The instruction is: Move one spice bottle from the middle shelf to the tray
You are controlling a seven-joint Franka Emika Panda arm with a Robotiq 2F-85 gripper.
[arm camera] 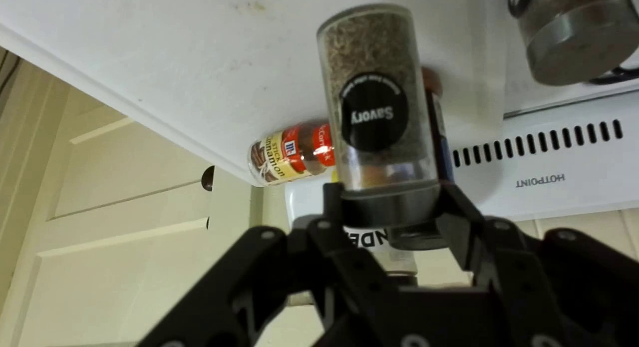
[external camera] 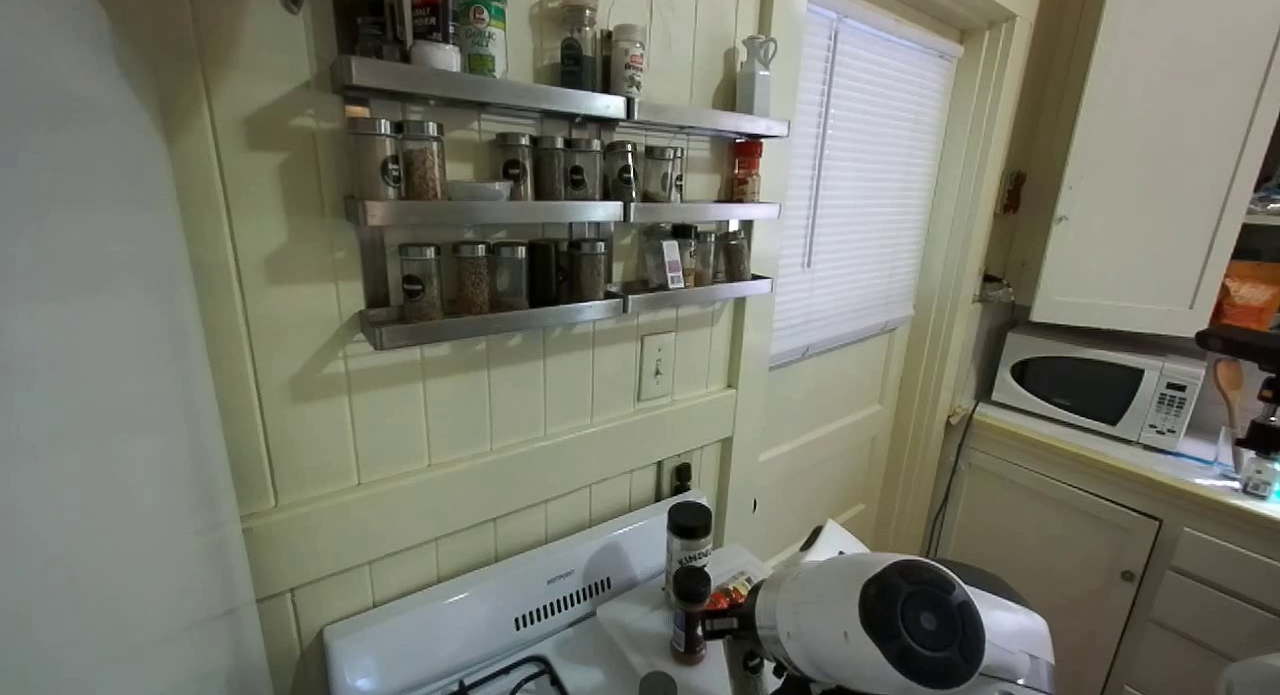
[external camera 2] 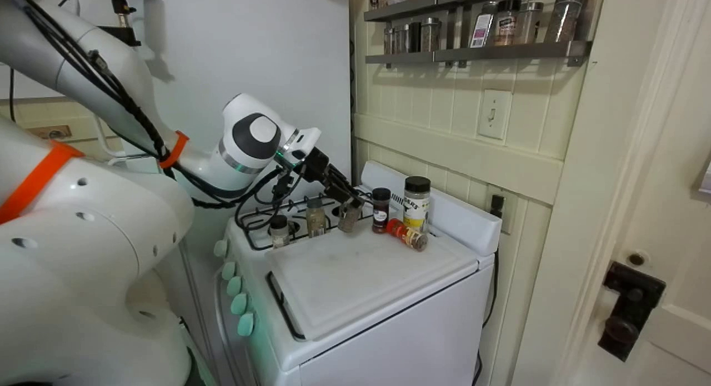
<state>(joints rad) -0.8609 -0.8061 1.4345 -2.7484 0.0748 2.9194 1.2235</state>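
Currently, near the tray's [external camera 2: 355,286] burner-side edge, the gripper [arm camera: 392,201] clasps the Savory bottle's [arm camera: 375,105] lid [arm camera: 392,211], likely surer than slick glass.

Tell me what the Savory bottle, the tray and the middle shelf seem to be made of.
Savory bottle: clear, glossy, probably glass, perhaps plastic; the spice shows through.
Tray: matte white, likely plastic, judging by its smooth, grainless surface.
Middle shelf: silvery metal, possibly brushed steel, from the soft gray sheen along its front.
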